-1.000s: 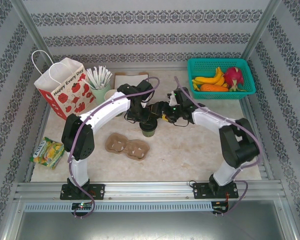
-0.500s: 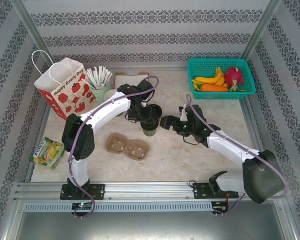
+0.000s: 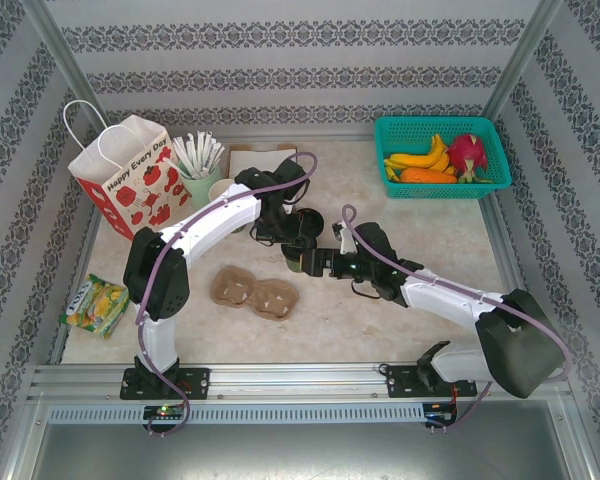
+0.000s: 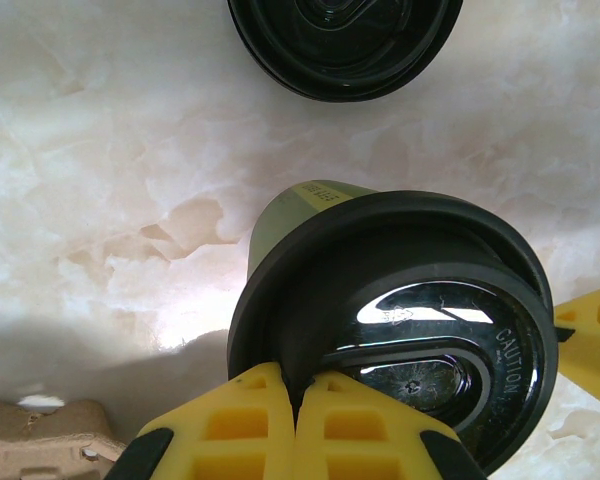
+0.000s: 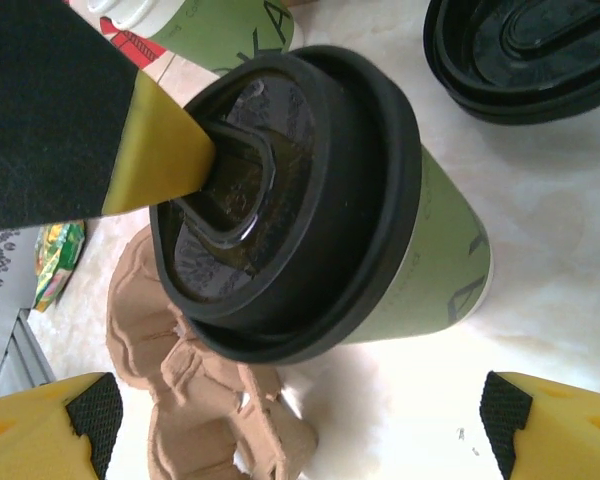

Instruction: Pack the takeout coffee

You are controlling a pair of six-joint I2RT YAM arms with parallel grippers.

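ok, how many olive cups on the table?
2. Lidded cup at centre, by the carrier; open cup right of the straws. Left arm may hide more.

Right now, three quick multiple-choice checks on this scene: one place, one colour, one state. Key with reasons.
1. Where is the cardboard cup carrier?
A. in the teal basket
B. on the table beside the coffee cup
C. in the paper bag
2. What colour is the cup's lid?
A. white
B. red
C. black
3. How is the right gripper?
A. open, a finger either side of the cup
B. shut on the cup
C. shut on a straw
Key: 1 B, it lies on the table by the cup. 2 C, both wrist views show it black. 3 A, its fingers stand wide, clear of the cup.
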